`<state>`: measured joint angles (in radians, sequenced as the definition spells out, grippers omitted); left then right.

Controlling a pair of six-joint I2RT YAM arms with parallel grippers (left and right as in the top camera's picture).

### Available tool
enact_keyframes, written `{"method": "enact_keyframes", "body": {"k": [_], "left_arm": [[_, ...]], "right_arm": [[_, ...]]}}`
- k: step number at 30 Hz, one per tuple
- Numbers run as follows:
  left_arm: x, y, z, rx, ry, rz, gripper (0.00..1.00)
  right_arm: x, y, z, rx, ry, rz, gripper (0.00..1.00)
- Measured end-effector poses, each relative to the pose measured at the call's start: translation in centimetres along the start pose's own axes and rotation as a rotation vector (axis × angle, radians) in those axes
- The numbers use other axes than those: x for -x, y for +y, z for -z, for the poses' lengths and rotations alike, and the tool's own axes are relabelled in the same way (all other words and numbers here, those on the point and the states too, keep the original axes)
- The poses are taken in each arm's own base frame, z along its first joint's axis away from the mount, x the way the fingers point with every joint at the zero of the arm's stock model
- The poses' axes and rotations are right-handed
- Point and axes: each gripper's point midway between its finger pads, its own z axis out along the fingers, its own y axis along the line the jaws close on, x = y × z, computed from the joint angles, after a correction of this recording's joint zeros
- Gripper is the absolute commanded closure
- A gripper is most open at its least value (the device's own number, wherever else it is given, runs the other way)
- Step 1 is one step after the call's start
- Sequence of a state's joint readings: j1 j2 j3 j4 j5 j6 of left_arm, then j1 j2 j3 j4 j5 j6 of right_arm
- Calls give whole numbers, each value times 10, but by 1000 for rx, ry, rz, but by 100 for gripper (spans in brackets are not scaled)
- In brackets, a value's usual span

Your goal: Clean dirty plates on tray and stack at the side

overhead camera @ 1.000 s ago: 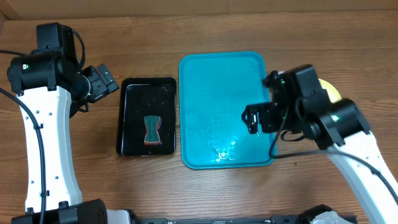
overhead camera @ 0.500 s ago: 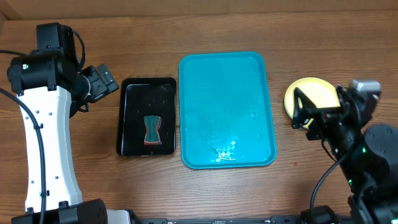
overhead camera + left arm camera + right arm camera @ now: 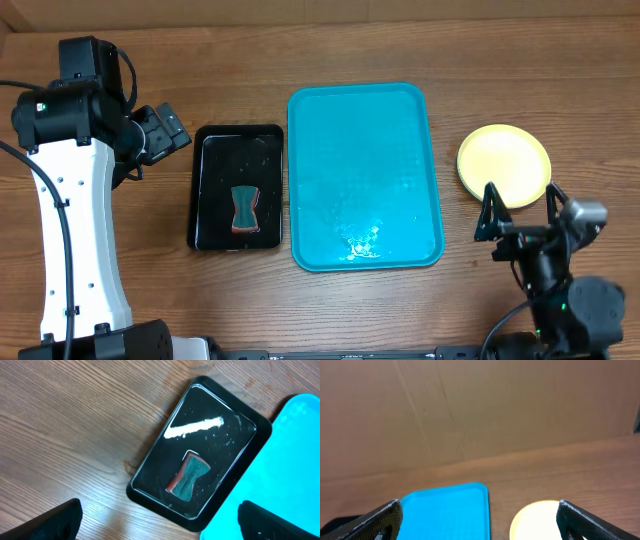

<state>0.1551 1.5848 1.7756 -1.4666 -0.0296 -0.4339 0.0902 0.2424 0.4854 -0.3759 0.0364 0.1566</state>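
The turquoise tray (image 3: pixel 365 175) lies in the middle of the table with no plates on it; it also shows in the left wrist view (image 3: pixel 280 460) and the right wrist view (image 3: pixel 447 510). A stack of plates with a pale yellow-green one on top (image 3: pixel 504 165) sits on the table to the tray's right, also in the right wrist view (image 3: pixel 535 520). The light blue plate is hidden. My right gripper (image 3: pixel 520 210) is open and empty, near the front edge below the stack. My left gripper (image 3: pixel 160 522) is open and empty, held to the left of the black tray.
A small black tray (image 3: pixel 237 187) left of the turquoise tray holds a teal and red sponge (image 3: pixel 244 208), seen also in the left wrist view (image 3: pixel 189 476). A cardboard wall (image 3: pixel 470 410) stands behind the table.
My right arm has drawn back from over the turquoise tray's right edge toward the front right, uncovering the plate stack. The left arm has not moved.
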Motion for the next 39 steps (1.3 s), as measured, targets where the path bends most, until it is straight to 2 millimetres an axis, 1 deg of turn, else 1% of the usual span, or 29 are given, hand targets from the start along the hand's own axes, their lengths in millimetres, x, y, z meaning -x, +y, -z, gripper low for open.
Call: {"method": "enact_keyframes", "body": {"k": [8,15,17,18,21,24,26,29,30,39], "left_arm": [[0,0,0,0,0,0,0],[0,0,0,0,0,0,0],[0,0,0,0,0,0,0],[0,0,0,0,0,0,0],[0,0,0,0,0,0,0],[0,0,0,0,0,0,0],[0,0,0,0,0,0,0],[0,0,0,0,0,0,0],[0,0,0,0,0,0,0],[0,0,0,0,0,0,0]], "right_arm": [[-30,-20,-3,-24,-127,-2,0],[-46,-27,-13,-11,-236,1,0],[-58,-30,-17,-15,-219,0,0],[-59,-30,-17,-16,-213,0,0],[-54,-30,-16,-15,-235,0,0],[-60,-31,-17,-21,-213,-1,0],[-69,-34,-19,-30,-172,-2,0],[-91,-39,-21,-51,-82,-4,0],[-95,-39,-22,-53,-67,-5,0],[-96,-39,-22,-54,-64,-5,0]]}}
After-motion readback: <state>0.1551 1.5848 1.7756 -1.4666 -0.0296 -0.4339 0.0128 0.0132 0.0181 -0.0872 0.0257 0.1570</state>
